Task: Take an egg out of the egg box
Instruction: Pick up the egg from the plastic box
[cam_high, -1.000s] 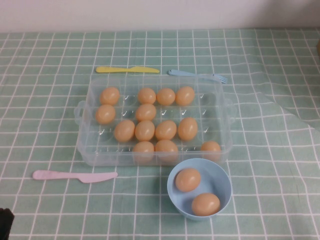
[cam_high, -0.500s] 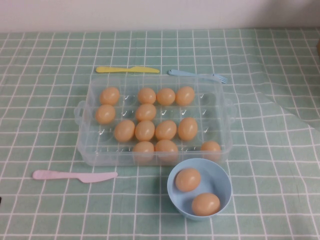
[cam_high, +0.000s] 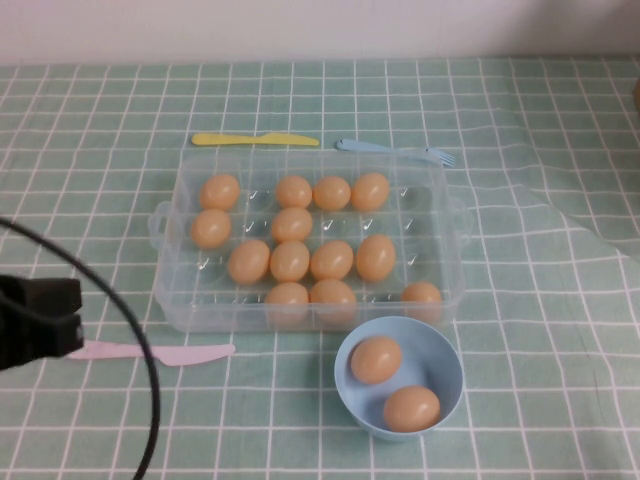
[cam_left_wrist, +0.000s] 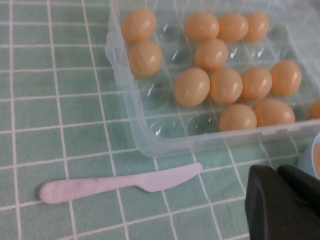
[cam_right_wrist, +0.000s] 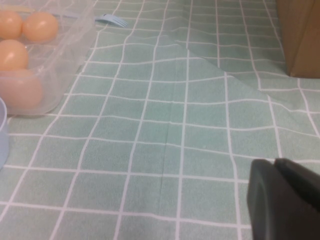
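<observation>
1. Tabletop (cam_high: 560, 380) under green checked cloth.
2. Clear egg box (cam_high: 190, 300) at centre, thirteen eggs inside, nearest-left egg (cam_high: 287, 298) seated in its cup.
3. Left pincer (cam_high: 40, 320) at left edge above pink knife (cam_high: 150, 352); opening: shut.
4. Right pincer (cam_right_wrist: 285, 200) right of box; opening: shut.
5. Blue bowl (cam_high: 440, 350) with two eggs.

**Soft, even light; close parts blurred**

Light is bright and diffuse from above. The bowl (cam_high: 399, 378) casts only a faint shadow on the tablecloth (cam_high: 560, 330). Small white glints speckle the clear egg box (cam_high: 190, 300) and its empty cups. The eggs (cam_high: 290, 261) look slightly soft. The left gripper (cam_high: 35, 322) is a dark, blurred mass at the near left; the right gripper (cam_right_wrist: 285, 200) is likewise unfocused.
</observation>
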